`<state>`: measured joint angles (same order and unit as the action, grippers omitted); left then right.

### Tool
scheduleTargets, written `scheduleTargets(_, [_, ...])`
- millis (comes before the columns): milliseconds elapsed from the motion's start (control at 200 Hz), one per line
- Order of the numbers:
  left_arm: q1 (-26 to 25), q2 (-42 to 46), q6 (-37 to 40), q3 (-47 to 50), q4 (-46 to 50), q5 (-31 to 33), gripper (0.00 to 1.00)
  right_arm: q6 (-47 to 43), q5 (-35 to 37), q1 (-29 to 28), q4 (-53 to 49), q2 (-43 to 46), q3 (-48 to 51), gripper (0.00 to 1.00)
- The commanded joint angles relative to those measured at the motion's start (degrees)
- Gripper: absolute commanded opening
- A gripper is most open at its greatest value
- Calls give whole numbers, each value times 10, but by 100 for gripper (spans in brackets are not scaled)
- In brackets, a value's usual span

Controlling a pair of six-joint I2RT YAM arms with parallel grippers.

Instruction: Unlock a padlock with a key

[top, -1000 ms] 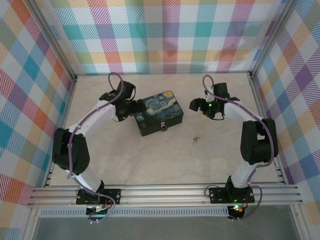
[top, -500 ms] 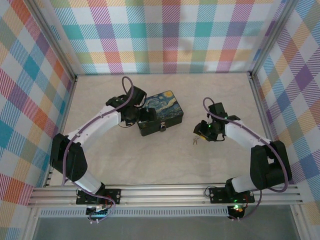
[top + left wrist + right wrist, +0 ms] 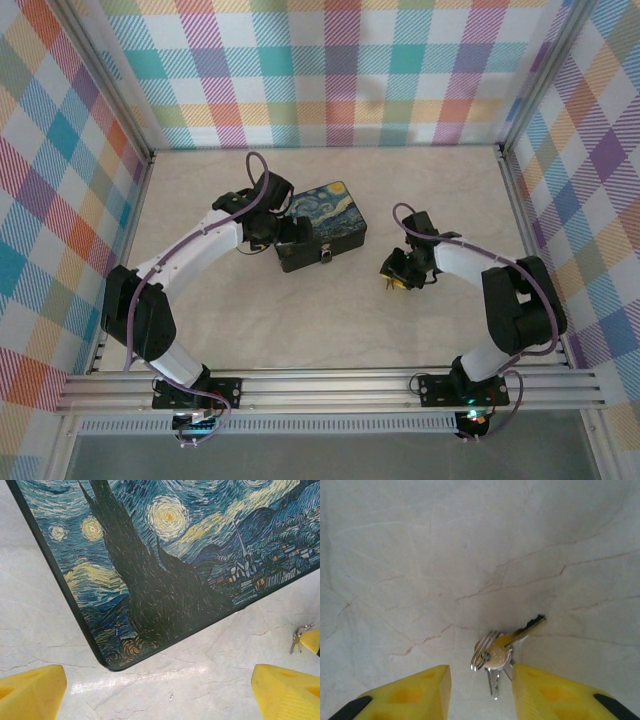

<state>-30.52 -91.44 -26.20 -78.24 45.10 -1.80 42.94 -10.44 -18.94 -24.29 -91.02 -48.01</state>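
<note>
The bunch of keys (image 3: 495,652) lies on the pale table, silvery keys on a ring with one blade pointing up-right. My right gripper (image 3: 482,690) is open and low over it, its yellow fingertips (image 3: 415,692) on either side of the bunch without touching. From above, the right gripper (image 3: 393,274) covers the keys. The tiny silvery padlock (image 3: 326,257) hangs on the front wall of the swirl-printed tin (image 3: 320,225). My left gripper (image 3: 290,232) is open over the tin's left end. In its wrist view the left gripper (image 3: 160,690) holds nothing, and the keys (image 3: 296,637) show far right.
The tin's dark blue-and-yellow lid (image 3: 165,555) is close under the left wrist camera, with its rounded corner nearest. Chequered walls and metal rails (image 3: 330,385) enclose the table. Bare marble-look table (image 3: 300,320) lies in front of the tin.
My right arm came from just behind the keys and lowered over them. My left gripper moved right onto the tin's left end, then held still.
</note>
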Motion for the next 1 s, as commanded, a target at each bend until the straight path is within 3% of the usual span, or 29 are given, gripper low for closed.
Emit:
scheduleTargets(0, [-1, 6, 13, -13, 15, 15, 95, 11, 11, -2, 15, -6, -7, 36])
scheduleTargets(380, [-1, 1, 28, -38, 22, 17, 96, -21, 42, -2, -14, -37, -27, 26])
scheduleTargets(515, [-1, -3, 35, -47, 31, 19, 96, -41, 51, -2, -29, -31, -26, 16])
scheduleTargets(760, [-1, -12, 34, -58, 31, 15, 96, -106, 30, -2, -32, -10, -33, 14])
scheduleTargets(870, [-1, -13, 33, -60, 31, 13, 95, -151, 13, -2, -30, -12, -39, 5])
scheduleTargets(995, [-1, -11, 30, -66, 35, 18, 95, -176, 2, -2, -16, 0, -29, 9])
